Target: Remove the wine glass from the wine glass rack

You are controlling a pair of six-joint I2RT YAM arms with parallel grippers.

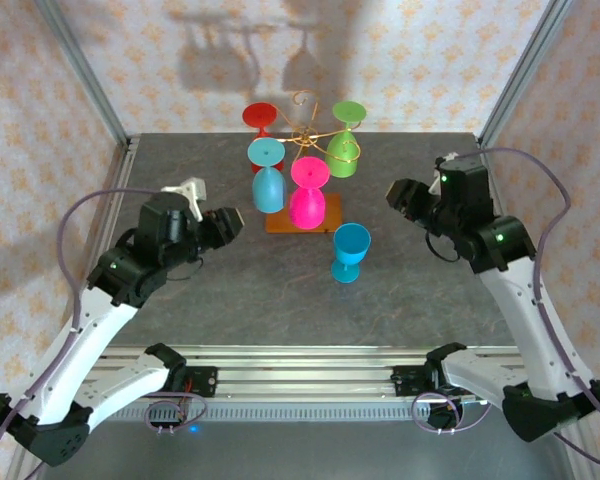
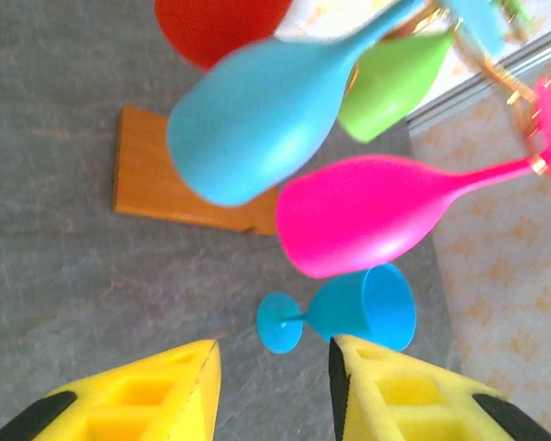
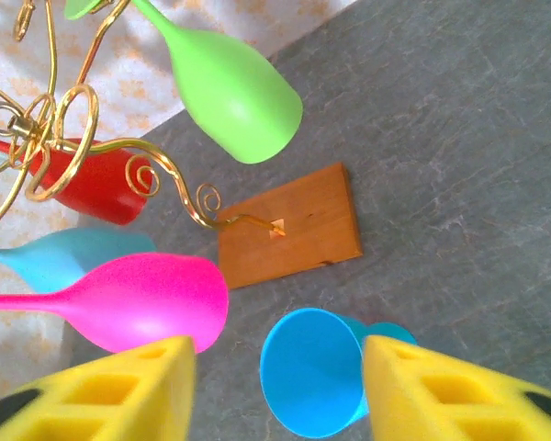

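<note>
At far left my left gripper (image 1: 225, 224) hangs high over the grey table (image 1: 220, 300), its yellow fingers (image 2: 170, 386) parted with nothing between them.

Right of it, at the middle back of the table, stands the wine glass rack (image 1: 310, 135). It is thin gold wire curling into scroll arms off one central stem, set in a small rectangular orange-brown wooden base (image 1: 330, 212).

I count four glasses hanging from it, bowls down. From the left they are one red wine glass (image 1: 260, 120) at the back, one light blue wine glass (image 1: 268, 188), one pink wine glass (image 1: 306, 203) nearest me, and one green wine glass (image 1: 344, 155).

A fifth, the blue wine glass (image 1: 350, 250), stands upright on the table just beside the base's front right corner, apart from the rack.

At far right my right gripper (image 1: 405, 195) is half open and holds nothing, well apart from the blue glass.
</note>
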